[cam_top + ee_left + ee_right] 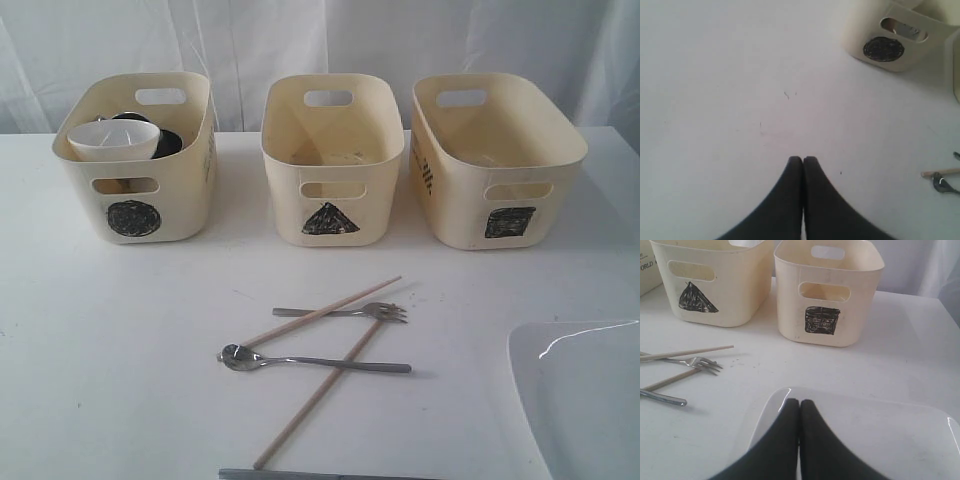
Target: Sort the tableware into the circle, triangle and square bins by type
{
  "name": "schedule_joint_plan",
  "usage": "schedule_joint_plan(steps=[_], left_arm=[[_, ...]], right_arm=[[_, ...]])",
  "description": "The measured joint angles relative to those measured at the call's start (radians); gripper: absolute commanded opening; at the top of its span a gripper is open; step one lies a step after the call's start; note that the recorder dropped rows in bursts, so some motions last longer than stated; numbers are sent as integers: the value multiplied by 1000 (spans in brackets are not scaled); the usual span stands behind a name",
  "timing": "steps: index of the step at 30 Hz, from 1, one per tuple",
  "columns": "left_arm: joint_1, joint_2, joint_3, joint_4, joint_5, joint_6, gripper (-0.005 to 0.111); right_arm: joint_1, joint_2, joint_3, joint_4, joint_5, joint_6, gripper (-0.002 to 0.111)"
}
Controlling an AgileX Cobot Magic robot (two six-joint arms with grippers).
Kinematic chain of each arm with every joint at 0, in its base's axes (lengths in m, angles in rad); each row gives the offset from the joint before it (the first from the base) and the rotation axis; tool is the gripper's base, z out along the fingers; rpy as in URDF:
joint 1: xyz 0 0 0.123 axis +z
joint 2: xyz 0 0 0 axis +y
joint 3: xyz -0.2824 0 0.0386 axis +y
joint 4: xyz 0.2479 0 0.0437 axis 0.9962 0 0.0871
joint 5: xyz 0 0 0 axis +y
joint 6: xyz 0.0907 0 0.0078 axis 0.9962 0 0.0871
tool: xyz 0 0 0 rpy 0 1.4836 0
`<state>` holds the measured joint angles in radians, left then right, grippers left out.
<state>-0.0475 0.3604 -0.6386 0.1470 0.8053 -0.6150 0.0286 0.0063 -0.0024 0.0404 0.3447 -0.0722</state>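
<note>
While the left gripper (803, 159) and right gripper (799, 402) both sit pinched shut on nothing, the large white glossy rounded-square plate (880, 435) lying at the near right, beneath the right one, looks heavy, slick and breakable, so I'd take it by its raised rim.

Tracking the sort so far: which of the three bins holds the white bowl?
The circle bin, leftmost in the exterior view; the white bowl shows above its front rim. The triangle bin and square bin show no bowl.
</note>
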Motion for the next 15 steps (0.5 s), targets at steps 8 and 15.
schedule_joint_plan(steps=[8, 15], left_arm=[[0, 0, 0, 187, 58, 151, 0], [0, -6, 0, 277, 126, 505, 0]], right_arm=[[0, 0, 0, 0, 0, 0, 0], [0, 0, 0, 0, 0, 0, 0]])
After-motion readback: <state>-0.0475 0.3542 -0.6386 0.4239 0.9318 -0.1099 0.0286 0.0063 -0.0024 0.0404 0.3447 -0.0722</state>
